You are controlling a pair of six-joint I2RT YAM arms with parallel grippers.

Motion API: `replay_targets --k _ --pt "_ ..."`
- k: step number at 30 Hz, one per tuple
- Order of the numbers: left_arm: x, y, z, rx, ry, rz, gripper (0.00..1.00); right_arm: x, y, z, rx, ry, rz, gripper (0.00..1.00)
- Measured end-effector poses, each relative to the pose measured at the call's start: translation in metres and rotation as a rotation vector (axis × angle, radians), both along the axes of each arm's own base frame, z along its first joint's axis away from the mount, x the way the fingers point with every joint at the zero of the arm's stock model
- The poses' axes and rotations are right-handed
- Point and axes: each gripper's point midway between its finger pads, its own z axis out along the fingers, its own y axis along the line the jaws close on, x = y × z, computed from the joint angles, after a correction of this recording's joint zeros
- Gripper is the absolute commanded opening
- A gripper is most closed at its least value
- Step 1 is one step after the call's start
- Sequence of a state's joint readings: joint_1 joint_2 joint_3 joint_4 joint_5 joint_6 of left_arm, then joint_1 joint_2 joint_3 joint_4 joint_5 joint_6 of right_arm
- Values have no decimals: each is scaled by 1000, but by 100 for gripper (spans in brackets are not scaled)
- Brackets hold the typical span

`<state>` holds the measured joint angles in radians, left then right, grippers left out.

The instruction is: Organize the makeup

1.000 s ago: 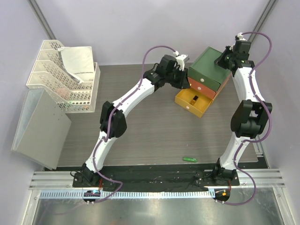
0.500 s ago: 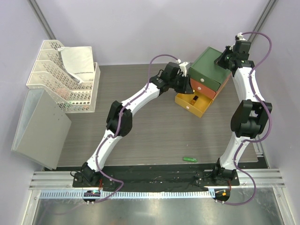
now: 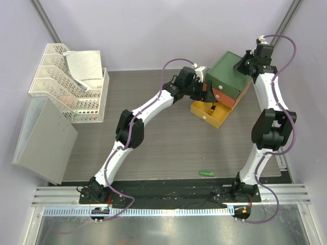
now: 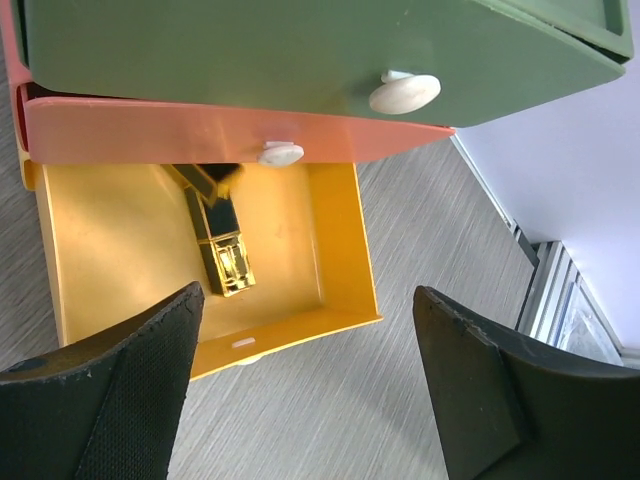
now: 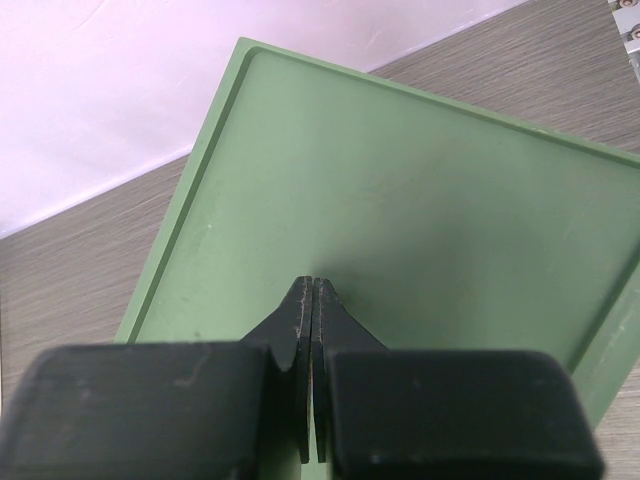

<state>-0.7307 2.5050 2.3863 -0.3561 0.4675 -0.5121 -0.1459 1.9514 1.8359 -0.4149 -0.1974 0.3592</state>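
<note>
A black-gold stick [image 4: 222,245] of the makeup lies loose inside the pulled-out yellow drawer [image 4: 340,240], partly under the orange drawer [image 4: 150,130]. My left gripper [image 4: 310,330] hovers open above the drawer's front edge, with nothing between its fingers [image 4: 110,400]. From the top view, the left gripper [image 3: 206,93] is at the drawer box [image 3: 227,74]. A small green tube [image 3: 206,173] lies on the table near the front edge. My right gripper [image 5: 313,287] is shut, its tips resting on the box's green top [image 5: 420,180].
White stacked wire trays [image 3: 71,81] with a cloth stand at the back left, a grey bin [image 3: 43,138] in front of them. The drawer box sits at the table's back right corner by the wall. A metal rail [image 3: 168,196] runs along the near edge.
My left arm has reached further right over the yellow drawer and its jaws have opened wide. The right arm has not moved.
</note>
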Motion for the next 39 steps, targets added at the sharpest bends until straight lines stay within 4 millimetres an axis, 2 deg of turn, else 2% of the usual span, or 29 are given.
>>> replay_targets --k 6,12,16,18,21,25,29,34,37,39 --pt "-2 6 -2 22 -18 -34 88 1 0 0 1 0 2 1" --pt "-19 29 0 106 -27 -72 89 1 0 1 3 1 2 1" --pt "-34 47 7 155 -48 -98 94 1 0 1 4 1 2 1" --pt "-45 59 7 189 -45 -105 99 1 1 1 5 2 2 1" --pt "-60 76 4 236 -35 -119 100 1 1 4 5 1 2 1" --pt "-85 103 -11 303 0 -133 100 1 1 9 2 16 5 1" --pt "-105 121 -24 348 31 -154 100 -4 3 13 -4 56 4 1" --pt "-125 122 -21 381 -16 -228 100 -15 5 13 2 112 4 1" --pt "-150 113 -20 423 -73 -323 100 -18 6 11 7 128 3 1" --pt "-173 104 -24 458 -108 -405 100 -18 6 11 9 130 3 1"
